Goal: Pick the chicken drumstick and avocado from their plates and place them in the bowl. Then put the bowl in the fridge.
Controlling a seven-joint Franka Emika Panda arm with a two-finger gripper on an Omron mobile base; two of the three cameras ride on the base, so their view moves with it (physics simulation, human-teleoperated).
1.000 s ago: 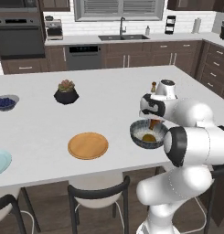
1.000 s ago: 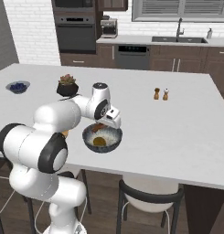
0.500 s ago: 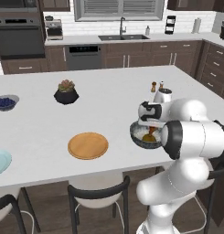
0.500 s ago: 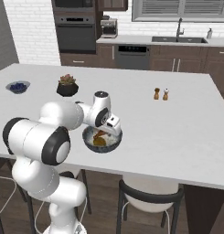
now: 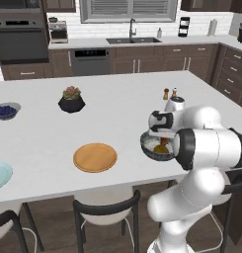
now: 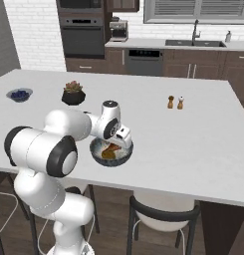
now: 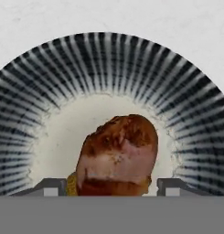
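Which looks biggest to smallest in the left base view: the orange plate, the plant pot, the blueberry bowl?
1. The orange plate, widest and also nearest the camera.
2. The plant pot.
3. The blueberry bowl, close to the pot in width, so that order is unsure.

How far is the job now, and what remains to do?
Done: both plates, the tan one and the pale blue one, are bare, and the chicken drumstick lies in the bowl with a yellow bit, probably the avocado, beside it. In hand: the gripper hangs open, low over the bowl. Left: carrying the bowl to the fridge.
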